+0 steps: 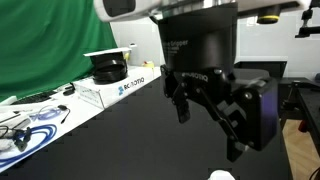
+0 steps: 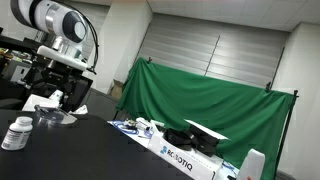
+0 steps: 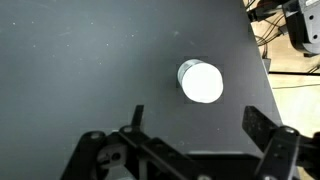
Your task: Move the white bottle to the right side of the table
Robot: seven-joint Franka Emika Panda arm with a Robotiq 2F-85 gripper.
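The white bottle (image 3: 201,82) stands upright on the black table (image 3: 80,70), seen from above in the wrist view as a round white cap near the table's right edge. My gripper (image 3: 200,125) is open and empty, hanging above the bottle with a finger on either side and not touching it. In an exterior view the open gripper (image 1: 210,135) fills the middle, and only the bottle's cap (image 1: 222,175) shows at the bottom edge. In an exterior view the bottle (image 2: 17,133) stands at the far left of the table (image 2: 90,150), under the arm (image 2: 62,25).
A white box with blue lettering (image 1: 120,88) holding black parts sits at the table's far side and also shows in an exterior view (image 2: 185,155). A green cloth (image 2: 200,100) hangs behind. A white bench with cables (image 1: 30,120) runs alongside. Equipment stands beyond the table edge (image 3: 295,25).
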